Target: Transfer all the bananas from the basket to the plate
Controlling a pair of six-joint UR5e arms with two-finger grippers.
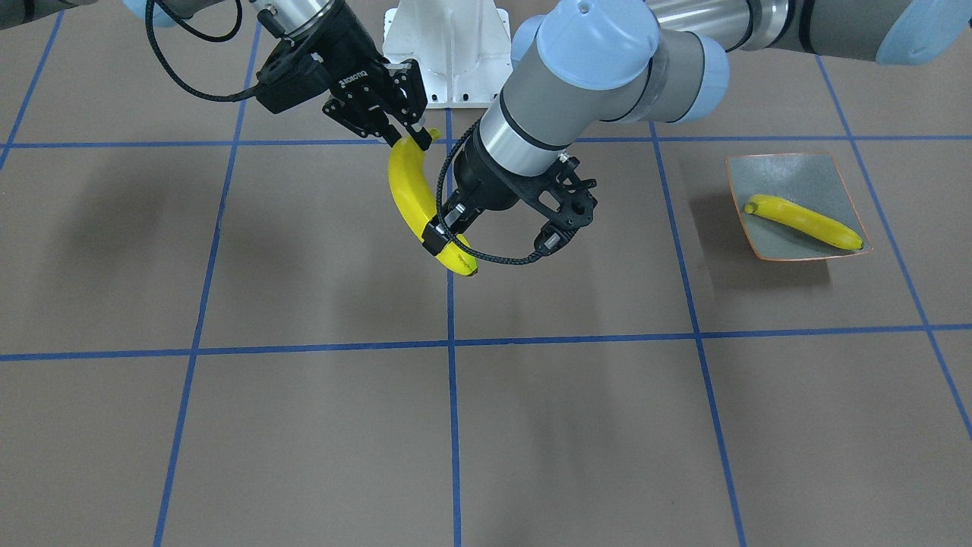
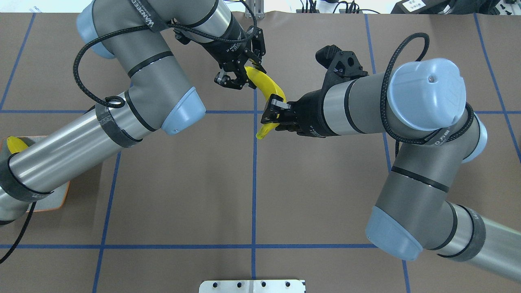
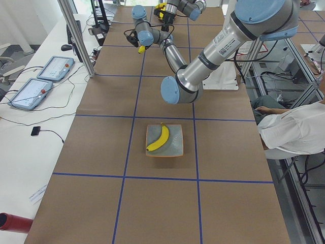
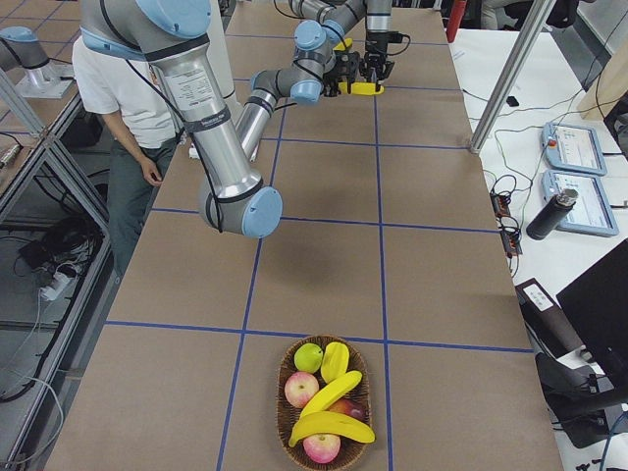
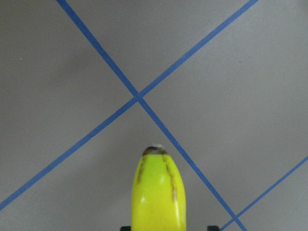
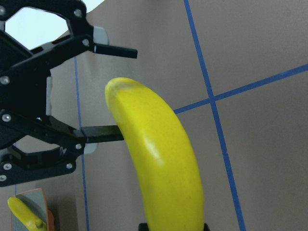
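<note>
From the front we see the right gripper [image 1: 402, 139] closed on the end of the held banana [image 1: 406, 190] nearer the robot, holding it above the table [image 1: 304, 425]; the left gripper [image 1: 446, 230] sits at the fruit's far end with a finger on either side; well off to the robot's left, the plate [image 1: 805, 178] carries a second banana [image 1: 805, 222] lying slantwise across it; from overhead we find the two grippers meeting above the table's middle, over a taped blue line, the right one clamped across the held banana and the left one spread at its far end, while the left arm hides most of the plate; the camera at the left end shows the plate near us with the second banana on it, and both grippers far off and too small for us to judge; the camera at the right end shows the basket [image 4: 282, 397] near us, well apart from the grippers, holding the basket bananas [image 4: 332, 428], three by our count, among apples [image 4: 301, 389]; in the left wrist view the held banana's tip juts out between the fingertips with a gap on the right side only; in the right wrist view the held banana fills the right gripper's grasp, and we see the left gripper's fingers standing wide, one clear of the fruit, the other at its edge
</note>
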